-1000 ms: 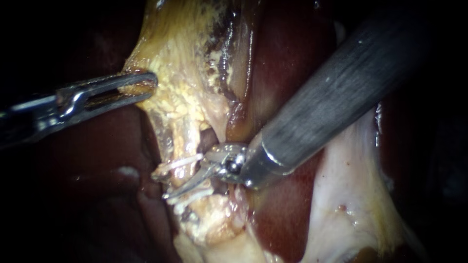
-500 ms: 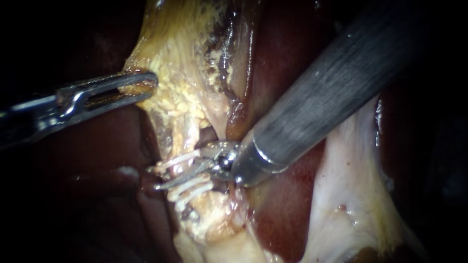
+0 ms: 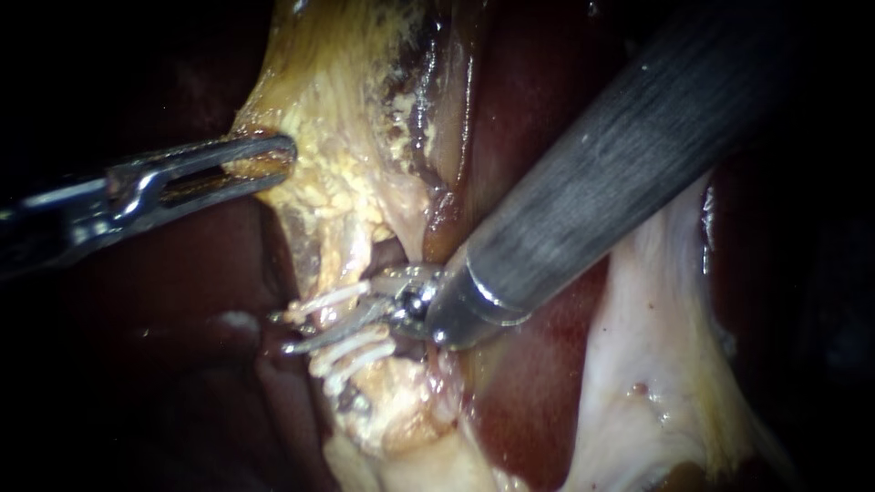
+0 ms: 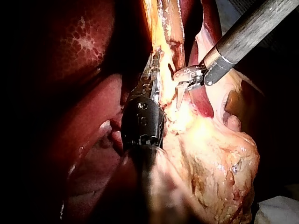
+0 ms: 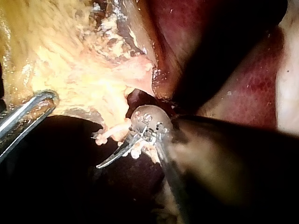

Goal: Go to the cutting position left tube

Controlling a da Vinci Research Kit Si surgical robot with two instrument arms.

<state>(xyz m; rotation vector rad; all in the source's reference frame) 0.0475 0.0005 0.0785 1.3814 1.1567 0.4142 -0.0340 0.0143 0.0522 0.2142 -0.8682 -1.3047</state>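
Left instrument [image 3: 273, 157] comes in from the side, jaws clenched on the edge of the yellow fatty tissue [image 3: 342, 155], and that sheet is drawn taut. The left wrist view confirms it: the left instrument's jaws bite a thin strand of that tissue from both sides.

Down to the right instrument [image 3: 335, 324], dark shaft sloping in from the upper right over the dark red liver [image 3: 533, 109]. Its two slim curved blades stand parted, a clear gap between them, gripping nothing.

And the target: the tube [image 3: 339, 271] runs down out of the yellow tissue, crossed by an upper clip [image 3: 324, 301] and lower clips [image 3: 357, 353], all white. The lower blade lies right across the tube, in the space between the upper clip and the lower ones. Whether the other blade sits behind the tube, I can't tell.
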